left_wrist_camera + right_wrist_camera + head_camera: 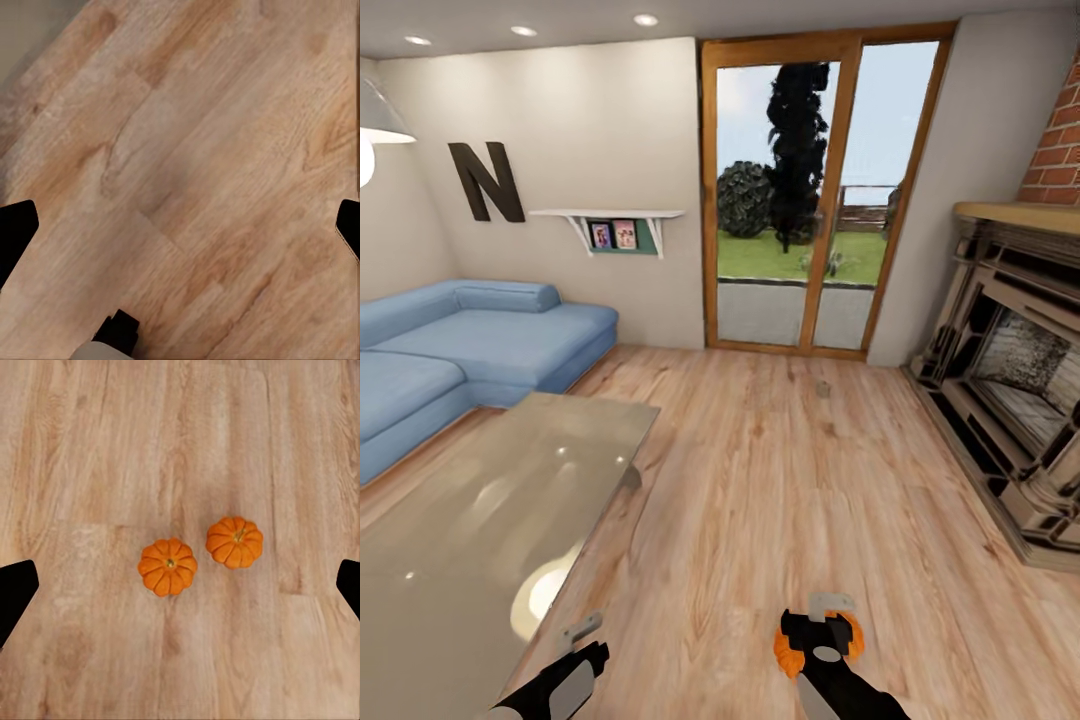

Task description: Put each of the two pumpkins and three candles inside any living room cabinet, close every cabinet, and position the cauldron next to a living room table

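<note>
Right below the right claw (180,585), spread wide and holding nothing, bare wooden floor (90,450) stretches out, and on it sit the two pumpkins (168,566) (235,541), just beside each other between its fingertips. Left claw (180,225) hangs open too. Picking up looks like the step: next, lower and centre over one pumpkin.

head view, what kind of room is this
A living room, most likely. A blue sofa sits along the left wall, a fireplace with brick above it stands on the right, and a glass table sits on the wood floor. A glass door opens onto a garden.
</note>
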